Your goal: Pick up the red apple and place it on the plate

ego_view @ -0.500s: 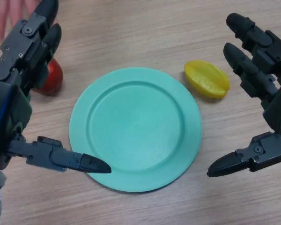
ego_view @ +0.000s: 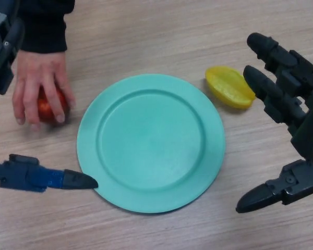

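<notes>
The red apple [ego_view: 48, 110] lies on the table left of the green plate [ego_view: 151, 143]. A person's hand [ego_view: 39, 83] in a black sleeve covers the apple from above, so only part of it shows. The plate holds nothing. My left hand [ego_view: 2, 47] is at the far left edge, open, its thumb [ego_view: 47, 178] stretched toward the plate's left rim, apart from the apple. My right hand [ego_view: 297, 120] is open on the right, beside the plate, holding nothing.
A yellow fruit [ego_view: 229, 87] lies on the wooden table [ego_view: 161, 31] right of the plate, just left of my right hand's fingers.
A person's hand has come down over the apple. My left hand has pulled back to the left and away from the apple. My right hand has shifted slightly.
</notes>
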